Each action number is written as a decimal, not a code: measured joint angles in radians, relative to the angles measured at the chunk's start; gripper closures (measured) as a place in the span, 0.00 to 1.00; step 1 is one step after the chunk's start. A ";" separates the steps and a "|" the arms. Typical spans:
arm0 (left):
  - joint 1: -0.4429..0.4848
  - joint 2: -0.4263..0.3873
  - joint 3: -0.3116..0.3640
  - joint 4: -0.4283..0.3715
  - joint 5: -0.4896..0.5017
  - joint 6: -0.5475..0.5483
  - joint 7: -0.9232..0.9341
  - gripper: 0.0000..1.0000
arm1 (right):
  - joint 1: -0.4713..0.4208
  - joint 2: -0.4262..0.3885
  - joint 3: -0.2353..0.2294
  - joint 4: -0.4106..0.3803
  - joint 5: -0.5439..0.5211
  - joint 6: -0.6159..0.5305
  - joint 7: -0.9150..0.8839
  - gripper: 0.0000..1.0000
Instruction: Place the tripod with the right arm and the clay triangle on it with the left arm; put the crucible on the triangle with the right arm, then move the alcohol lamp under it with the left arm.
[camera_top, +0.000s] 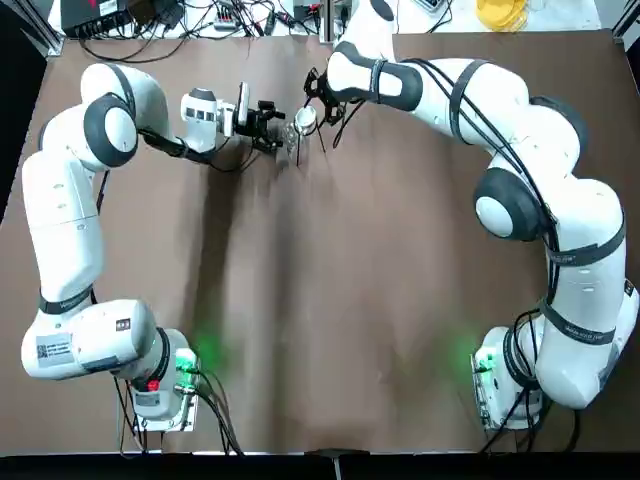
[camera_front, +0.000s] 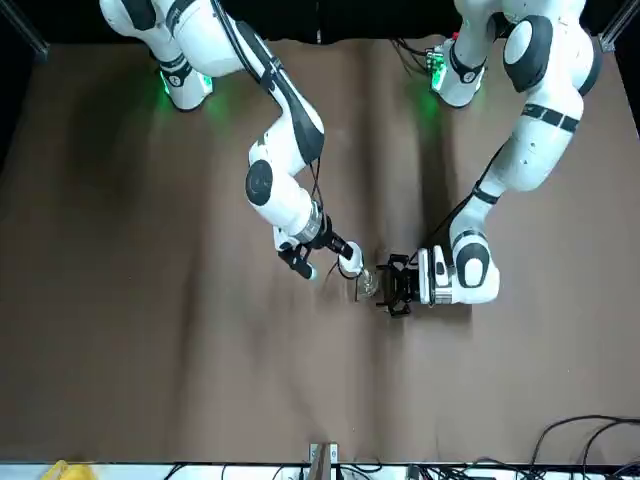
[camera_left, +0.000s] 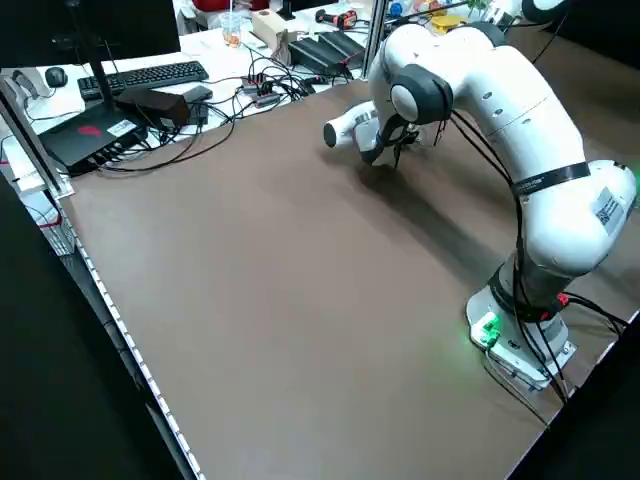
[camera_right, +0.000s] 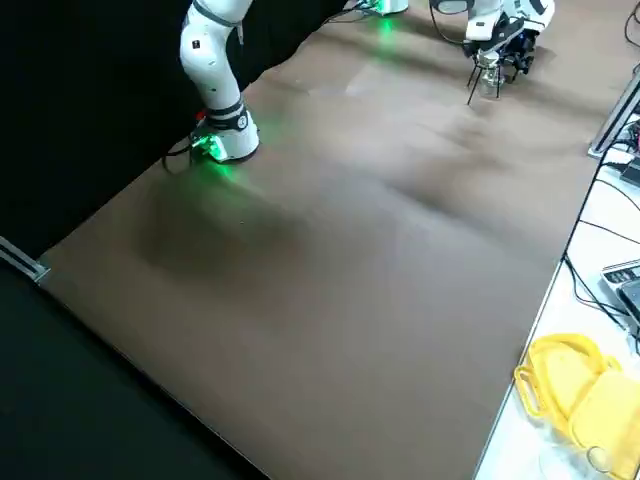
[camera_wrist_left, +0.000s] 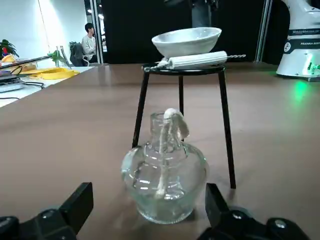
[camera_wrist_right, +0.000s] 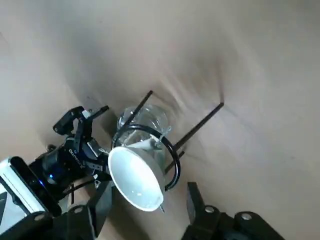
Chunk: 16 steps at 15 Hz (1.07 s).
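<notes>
Tripod (camera_wrist_left: 226, 125) standing upright on the table (camera_top: 380, 300), legs splayed; its ring bears the clay triangle (camera_wrist_left: 197, 60), whose sleeves give the crucible (camera_wrist_left: 186, 44) a seat over the open ring. Crucible up there, free of both hands. Alcohol lamp (camera_wrist_left: 167, 190) on the table just beside the tripod, wick (camera_wrist_left: 176, 120) up, presumably so the flame ends below the crucible.

Left hand (camera_wrist_left: 150, 187) low at the lamp, fingers wide, one to each side of its line, nothing gripped. Right hand (camera_wrist_right: 150, 187) above the tripod near the crucible, fingers also wide and holding nothing. Judgement: stand is built; moving the lamp under is what remains.

Room: the lamp's way in is the gap between two legs, under the ring. Wick top is below ring level; a level slide should suit, lifting could knock the triangle. Rounded glass may slip if pinched high. Right hand best backed off upward, clear of the rim. Far table edge lies beyond the tripod; the broad bare stretch is toward the arm bases, good for retreat
</notes>
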 joint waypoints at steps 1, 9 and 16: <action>0.005 0.000 0.001 0.000 0.004 -0.004 0.000 0.01 | -0.001 0.000 -0.004 0.004 -0.001 0.001 -0.002 0.31; 0.004 -0.001 0.012 0.000 0.008 -0.019 -0.004 0.20 | -0.077 -0.084 -0.116 0.014 -0.045 -0.221 -0.164 0.32; -0.012 -0.001 0.013 -0.001 0.008 -0.020 -0.006 0.39 | -0.186 -0.198 -0.238 0.017 -0.147 -0.513 -0.458 0.32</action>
